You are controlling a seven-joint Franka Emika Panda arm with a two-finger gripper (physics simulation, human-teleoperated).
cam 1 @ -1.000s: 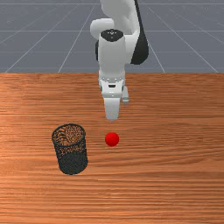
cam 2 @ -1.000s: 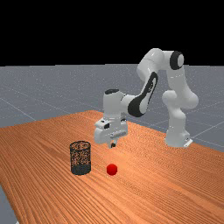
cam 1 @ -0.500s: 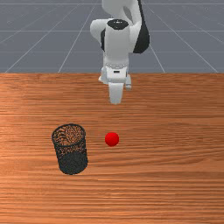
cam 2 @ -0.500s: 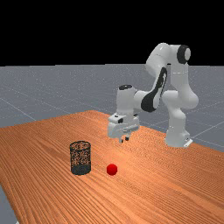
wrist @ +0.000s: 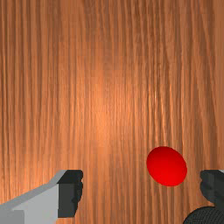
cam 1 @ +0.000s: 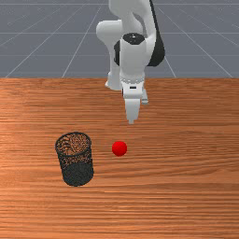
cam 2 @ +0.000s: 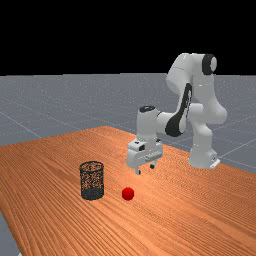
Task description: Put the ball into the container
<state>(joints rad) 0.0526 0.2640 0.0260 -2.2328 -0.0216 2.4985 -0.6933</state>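
The bin (cam 1: 77,173) stands upright on the bench (cam 1: 186,177), a dark mesh thing (you can see the wood grain through its side). The ball (cam 1: 119,148), plain red, sits on the bench near the bin, toward the front view's right. The jaws (cam 2: 145,169) are open, spread well apart in the air above the bench, farther from the bin than the ball is. In the wrist view, the jaw on the bin's side is nearer the ball.
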